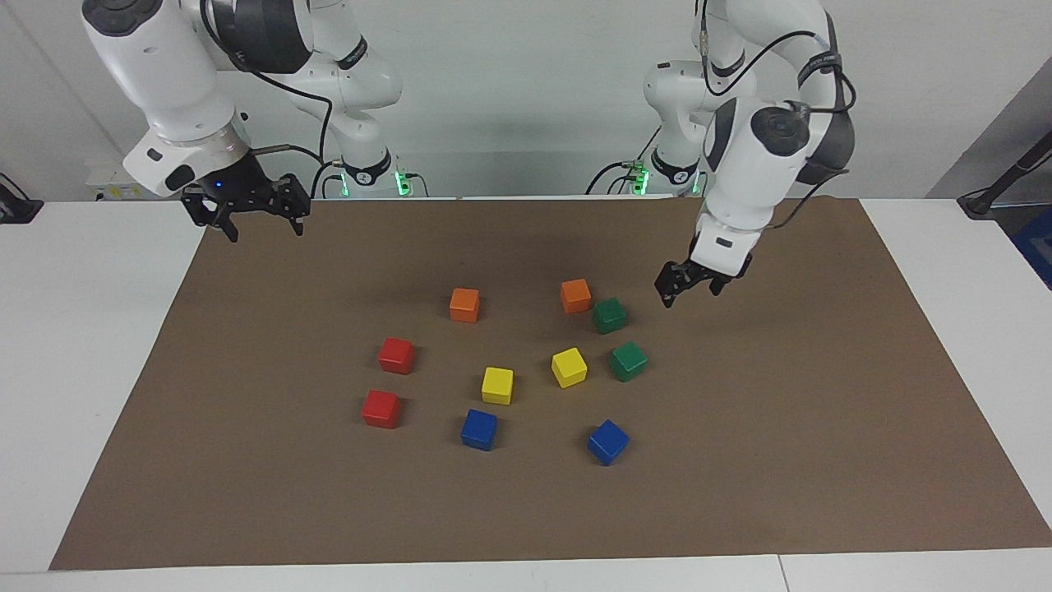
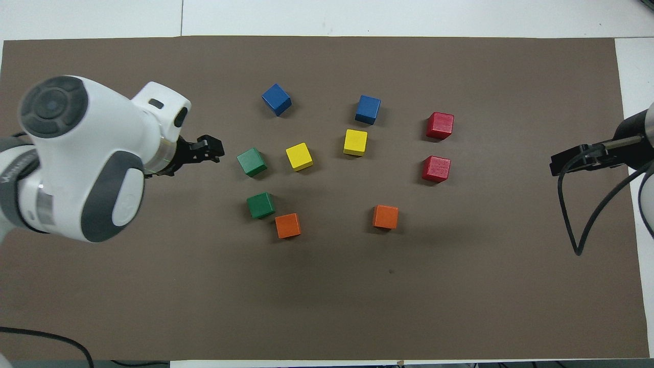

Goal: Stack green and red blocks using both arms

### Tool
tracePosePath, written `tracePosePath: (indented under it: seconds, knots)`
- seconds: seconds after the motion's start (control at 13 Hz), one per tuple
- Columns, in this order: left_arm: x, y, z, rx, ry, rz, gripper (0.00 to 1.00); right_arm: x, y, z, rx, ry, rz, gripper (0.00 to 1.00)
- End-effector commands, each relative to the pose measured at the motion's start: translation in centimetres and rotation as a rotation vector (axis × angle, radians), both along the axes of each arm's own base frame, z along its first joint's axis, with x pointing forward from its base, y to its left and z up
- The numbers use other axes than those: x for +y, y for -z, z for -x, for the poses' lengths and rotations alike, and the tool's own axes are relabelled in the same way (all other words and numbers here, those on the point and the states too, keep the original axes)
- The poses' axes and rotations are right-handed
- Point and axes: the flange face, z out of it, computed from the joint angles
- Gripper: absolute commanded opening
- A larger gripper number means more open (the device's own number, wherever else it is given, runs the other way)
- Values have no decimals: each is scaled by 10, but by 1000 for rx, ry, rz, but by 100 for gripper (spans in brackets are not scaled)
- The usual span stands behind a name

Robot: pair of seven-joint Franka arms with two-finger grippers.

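Two green blocks point(image 1: 610, 316) point(image 1: 629, 361) lie on the brown mat toward the left arm's end, shown from overhead as green blocks point(image 2: 261, 205) point(image 2: 252, 162). Two red blocks point(image 1: 397, 355) point(image 1: 382, 409) lie toward the right arm's end, one farther from the robots than the other. My left gripper point(image 1: 690, 292) point(image 2: 212, 151) hangs open and empty above the mat, beside the green pair and touching neither. My right gripper point(image 1: 265, 226) point(image 2: 557, 166) is open and empty, raised over the mat's edge at the right arm's end, well away from the red blocks.
Between the green and red pairs sit two orange cubes point(image 1: 464, 304) point(image 1: 575, 295), two yellow cubes point(image 1: 497, 385) point(image 1: 569, 367) and two blue cubes point(image 1: 479, 429) point(image 1: 608, 441). One orange cube lies close against the nearer green block. The brown mat point(image 1: 246, 460) covers most of the white table.
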Motion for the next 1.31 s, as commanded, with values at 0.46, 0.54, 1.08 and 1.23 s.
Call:
tracePosePath:
  seconds: [0.46,0.54,1.08,1.23]
  knots:
    - [-42,94,41,-4,-124,21,100,115,166,-5,-96,378,-14,100]
    - [-50,101,47,-4,-121,23,100,116,181,-7,-110,389,-35,100]
    - [-78,142,57,25,-112,-1,100,109,246,-16,-138,404,-46,100]
    - [-76,150,61,39,-108,-11,100,110,257,-20,-150,405,-49,100]
